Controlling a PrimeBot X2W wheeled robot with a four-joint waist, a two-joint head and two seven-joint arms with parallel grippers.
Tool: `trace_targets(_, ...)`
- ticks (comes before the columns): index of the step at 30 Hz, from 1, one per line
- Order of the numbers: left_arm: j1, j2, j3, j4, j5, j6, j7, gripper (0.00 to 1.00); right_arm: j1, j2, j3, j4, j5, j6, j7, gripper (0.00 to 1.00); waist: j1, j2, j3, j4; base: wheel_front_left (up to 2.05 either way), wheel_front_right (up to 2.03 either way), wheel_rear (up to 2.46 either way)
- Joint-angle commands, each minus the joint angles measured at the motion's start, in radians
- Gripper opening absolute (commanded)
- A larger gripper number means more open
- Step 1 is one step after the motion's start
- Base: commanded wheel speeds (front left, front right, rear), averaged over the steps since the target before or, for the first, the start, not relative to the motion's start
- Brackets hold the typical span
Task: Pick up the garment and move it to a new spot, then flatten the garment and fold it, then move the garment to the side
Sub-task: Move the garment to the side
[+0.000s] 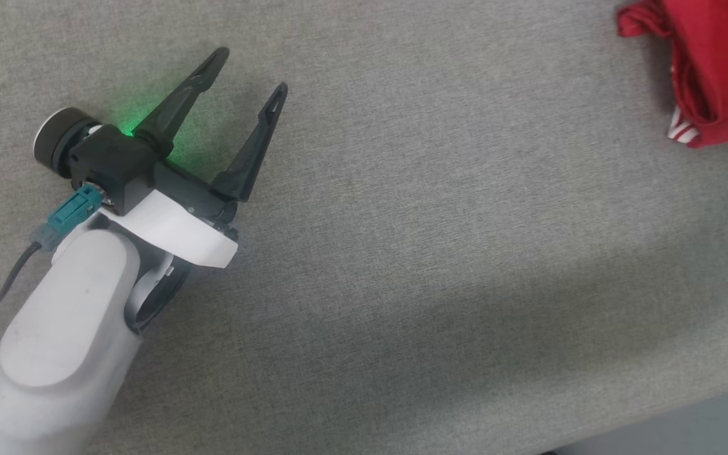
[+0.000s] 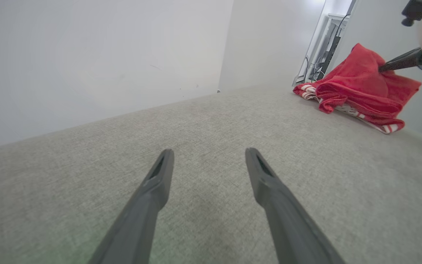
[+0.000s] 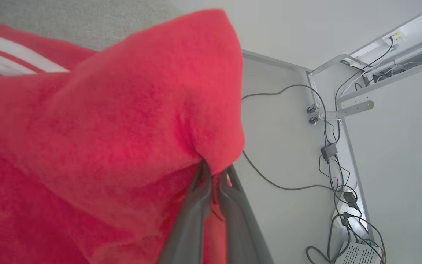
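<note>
1. Two grippers logged, both placed relative to the garment (image 1: pixel 718 63).
2. Garment: red, with red-and-white striped trim, folded into a bundle on the grey bench (image 1: pixel 402 253). In the head view it lies at the far right corner. It is folded, if loosely.
3. Right gripper (image 3: pixel 214 172): clenched on a pinch of the garment's red cloth. The fingers are pressed nearly together and fabric drapes over their tips. In the left wrist view the cloth rises to a peak where this gripper bites, while the striped edges rest on the bench. I judge this grip to be the end of moving the folded garment to the side, just before letting go.
4. Left gripper (image 1: pixel 251 71): released, fingers spread, nothing between them. It sits well apart from the garment, over bare bench, with its fingers pointing roughly toward the bundle. A green glow (image 1: pixel 130 129) from its housing falls on the bench surface beside it. I read this as a waiting pose that keeps clear of the move.
5. Containers: none to enter. The garment lies straight on the bench, inside nothing.
6. Beyond the garment, in the right wrist view: a pale wall with loose cables (image 3: pixel 288 183) and small adapters on a metal frame.
</note>
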Motion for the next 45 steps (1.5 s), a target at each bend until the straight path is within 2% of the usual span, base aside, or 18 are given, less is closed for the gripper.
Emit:
trace_targets(1, -0.007, -0.002, -0.012, 0.025, -0.007, -0.001, 0.000, 1.00, -0.016, 0.016, -0.010, 0.018, -0.017, -0.001, -0.021, 0.00, 0.0000, -0.0001, 0.006, 0.005, 0.00, 0.00, 0.00)
trace_targets(11, -0.035, 0.018, -0.026, 0.042, -0.028, 0.001, 0.001, 1.00, -0.064, 0.090, -0.077, 0.162, -0.115, -0.001, -0.082, 0.00, 0.0000, -0.0001, 0.022, 0.034, 0.00, 0.00, 0.00)
trace_targets(12, -0.037, 0.019, -0.024, 0.043, -0.029, 0.001, 0.001, 1.00, -0.070, 0.094, -0.084, 0.170, -0.124, -0.001, -0.085, 0.09, 0.0000, -0.0001, 0.022, 0.036, 0.00, 0.00, 0.00)
trace_targets(15, -0.033, 0.018, -0.015, 0.049, -0.038, 0.001, 0.001, 1.00, -0.087, 0.109, -0.113, 0.199, -0.148, -0.001, -0.089, 0.46, 0.0000, -0.0001, 0.018, 0.042, 0.00, 0.00, 0.00)
trace_targets(16, -0.033, 0.018, -0.015, 0.049, -0.038, 0.001, 0.001, 1.00, -0.087, 0.109, -0.113, 0.199, -0.148, -0.001, -0.089, 0.46, 0.0000, -0.0001, 0.018, 0.042, 0.00, 0.00, 0.00)
trace_targets(17, -0.031, 0.018, -0.013, 0.050, -0.041, 0.001, 0.001, 1.00, -0.092, 0.115, -0.119, 0.206, -0.153, -0.001, -0.089, 0.81, 0.0000, -0.0001, 0.015, 0.044, 0.00, 0.00, 0.00)
trace_targets(18, -0.029, 0.019, -0.011, 0.049, -0.044, 0.001, 0.001, 1.00, -0.096, 0.120, -0.128, 0.212, -0.155, -0.001, -0.089, 1.00, 0.0000, -0.0001, 0.012, 0.046, 0.00, 0.00, 0.00)
trace_targets(28, 0.025, -0.005, 0.051, 0.052, -0.106, 0.001, 0.000, 1.00, -0.113, 0.135, -0.164, 0.226, -0.174, -0.001, -0.118, 1.00, 0.0000, -0.0001, -0.048, 0.063, 0.00, 0.00, 0.00)
trace_targets(34, 0.072, -0.014, 0.105, 0.045, -0.136, 0.000, 0.000, 1.00, -0.096, 0.156, -0.136, 0.212, -0.144, -0.001, -0.157, 1.00, 0.0000, -0.0001, -0.109, 0.084, 0.00, 0.00, 0.00)
trace_targets(45, 0.211, -0.045, 0.223, 0.022, -0.144, 0.000, 0.000, 1.00, 0.001, 0.189, -0.053, 0.167, -0.001, -0.001, -0.295, 1.00, 0.0000, -0.0001, -0.273, 0.165, 0.00, 0.00, 0.00)
